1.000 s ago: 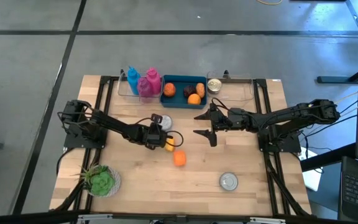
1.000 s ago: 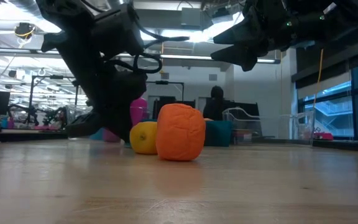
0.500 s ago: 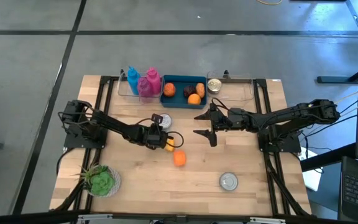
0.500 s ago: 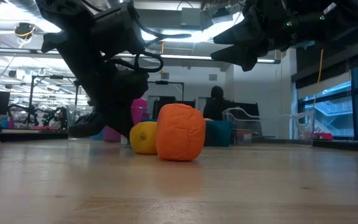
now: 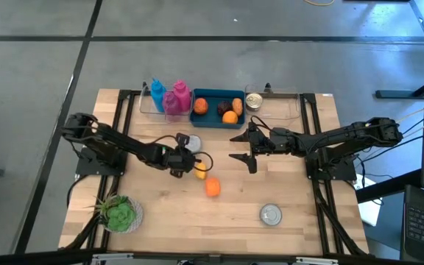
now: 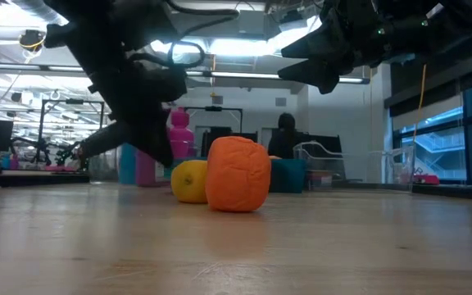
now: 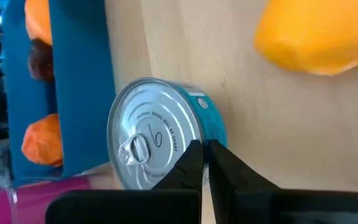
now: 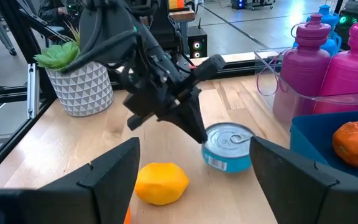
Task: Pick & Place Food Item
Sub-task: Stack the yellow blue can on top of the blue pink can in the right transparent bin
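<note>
- Left gripper [image 5: 185, 163]: fingers pressed together, nothing between them, tip near the tin can [image 7: 157, 147] and just beside the lemon [image 5: 199, 174].
- Lemon on the table [image 5: 293, 188], beside the orange fruit [image 5: 212, 188].
- Right gripper [image 5: 244, 149]: fingers wide apart, empty, above mid-table.

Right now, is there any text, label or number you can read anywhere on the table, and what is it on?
Can: a ring of small embossed print runs around the lid, too small to read.
Can's teal side label: a little print at the rim, blurred, not readable.
Pink bottles, blue bin, planter: no text visible.
Nothing can be quoted.
</note>
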